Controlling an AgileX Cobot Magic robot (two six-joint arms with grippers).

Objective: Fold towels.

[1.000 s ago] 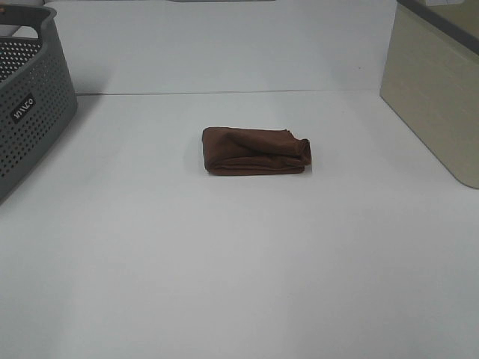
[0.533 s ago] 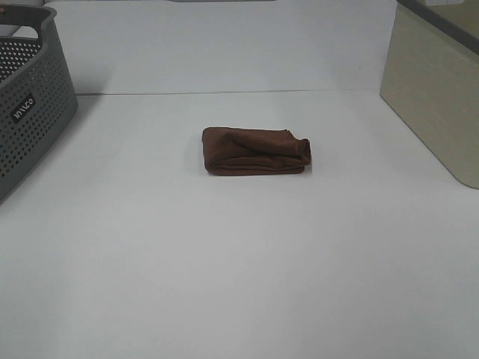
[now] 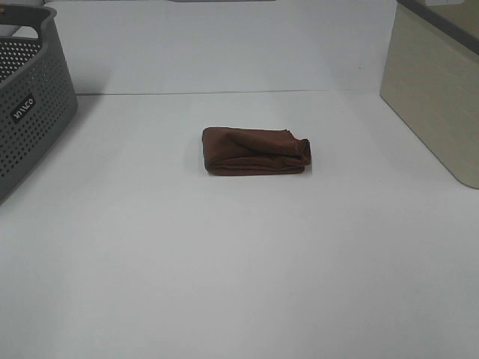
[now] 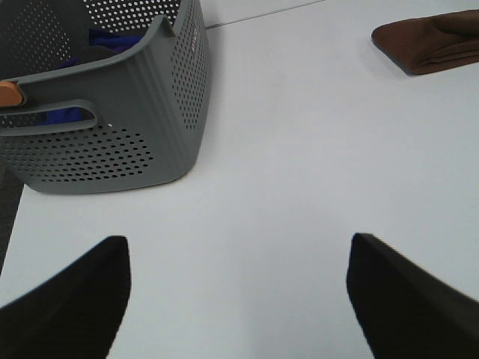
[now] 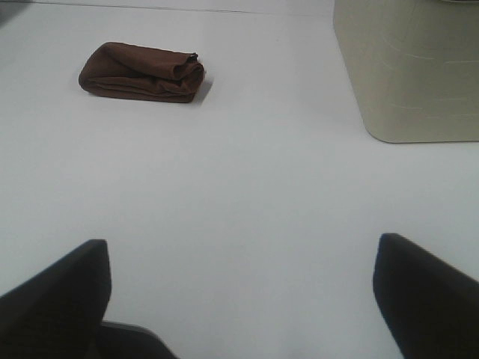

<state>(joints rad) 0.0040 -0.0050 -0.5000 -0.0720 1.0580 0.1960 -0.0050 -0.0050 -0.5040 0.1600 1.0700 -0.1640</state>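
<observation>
Neither gripper shows in the exterior high view. That view has the towel, a dark reddish-brown cloth, lying folded into a thick, compact bundle on the white table, about midway between the left and right edges and nearer the far edge than the near one. A grey perforated basket stands at the far left corner, and a beige bin at the far right corner, both well apart from the towel.

From the left wrist view, the left gripper has its two dark fingers spread wide over bare table, holding nothing. The grey basket sits near it, with something blue inside and something orange on its rim.

From the right wrist view, the right gripper is likewise spread wide and empty above bare table, the towel well beyond it and the beige bin off to one side.
</observation>
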